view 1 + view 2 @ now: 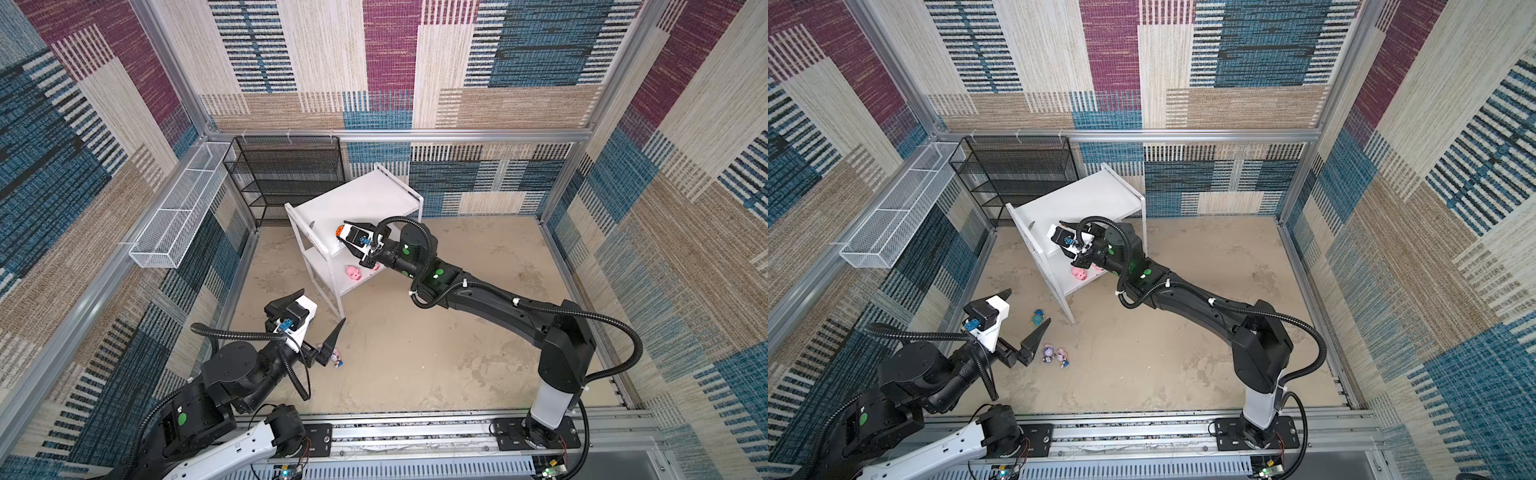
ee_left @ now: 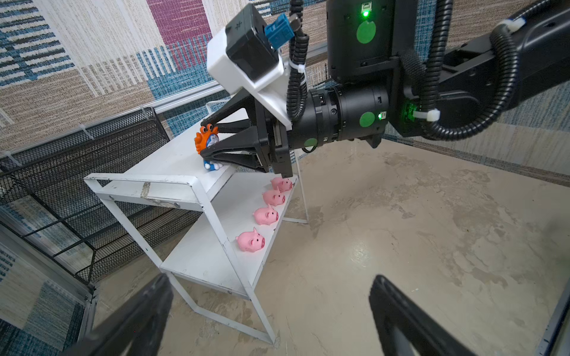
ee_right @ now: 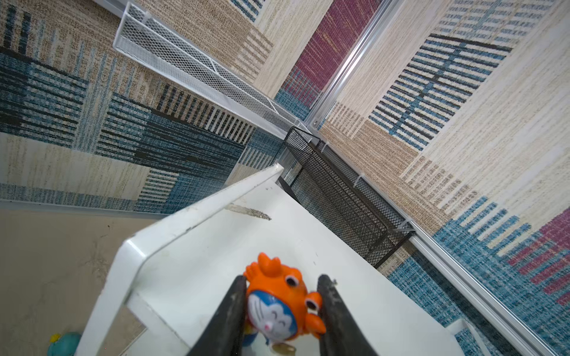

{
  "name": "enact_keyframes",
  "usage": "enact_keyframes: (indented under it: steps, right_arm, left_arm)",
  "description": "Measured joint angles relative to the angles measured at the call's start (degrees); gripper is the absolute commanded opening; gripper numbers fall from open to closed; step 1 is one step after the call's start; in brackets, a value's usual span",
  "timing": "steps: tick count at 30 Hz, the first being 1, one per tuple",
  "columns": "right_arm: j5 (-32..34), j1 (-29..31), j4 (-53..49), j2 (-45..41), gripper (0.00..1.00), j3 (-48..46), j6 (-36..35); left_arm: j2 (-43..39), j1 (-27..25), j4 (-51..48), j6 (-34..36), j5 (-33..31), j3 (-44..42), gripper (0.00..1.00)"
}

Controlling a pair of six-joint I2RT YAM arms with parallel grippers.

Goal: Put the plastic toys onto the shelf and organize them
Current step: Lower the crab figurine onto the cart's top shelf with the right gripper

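My right gripper (image 3: 283, 279) is shut on an orange-hooded white-blue figurine (image 3: 277, 305), held upright at the front edge of the white shelf's top board (image 2: 172, 166); whether its feet touch the board I cannot tell. Several pink pigs (image 2: 250, 241) stand in a row along the lower board's front edge. On the floor in front of the shelf's left end lie a blue-hooded figurine (image 1: 1038, 318), a purple-hooded one (image 1: 1049, 353) and a pink-hooded one (image 1: 1062, 356). My left gripper (image 1: 1030, 305) hovers above them, open and holding nothing.
A black mesh rack (image 1: 286, 174) stands against the back wall just behind the shelf. A long white wire basket (image 1: 178, 212) hangs on the left wall. Both arm bases sit on the metal rail (image 1: 415, 432) along the front edge.
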Motion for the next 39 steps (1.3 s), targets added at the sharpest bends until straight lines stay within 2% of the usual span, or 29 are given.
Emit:
enact_keyframes:
  steps: [23,30,39]
  right_arm:
    - [1.57,0.83,0.74,1.7,0.41,1.49,-2.29]
    - [2.1,0.9,0.61,1.68,0.48,1.51,-2.45]
    - [2.12,0.9,-0.83,-0.44,0.5,1.16,-2.84]
  left_arm:
    - [-1.33,2.51,0.61,-0.22,1.51,-1.22,0.99]
    - [-1.46,2.89,0.59,-0.26,1.68,-1.44,0.99]
    - [-1.07,3.1,0.52,-1.33,1.92,-1.42,0.99]
